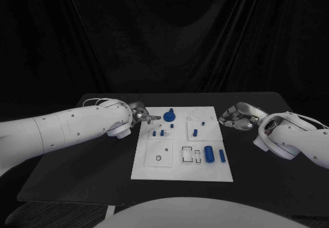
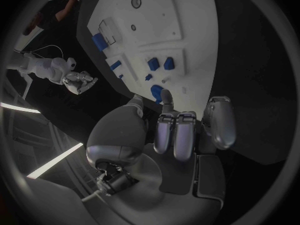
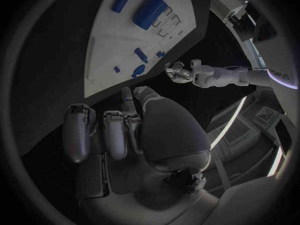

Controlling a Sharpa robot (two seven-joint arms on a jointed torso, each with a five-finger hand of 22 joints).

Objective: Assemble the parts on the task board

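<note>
On the black counter lies the flat white rectangular task board, its bare front edge nearest the robot. Toward the front right of the board a thick blue cylinder lies on its side, with a slim blue rod just beside it on the right; to their left sit small outlined recesses in the plate. Farther back, two small blue pegs stand on the left half and a short blue pin stands on a raised white square on the right half. At the far edge a larger blue knob-shaped part stands upright.

The left robot hand hovers at the board's far left edge, next to that knob, fingers partly curled and holding nothing. The right robot hand hangs just off the board's far right edge, its fingers curled in on nothing.
</note>
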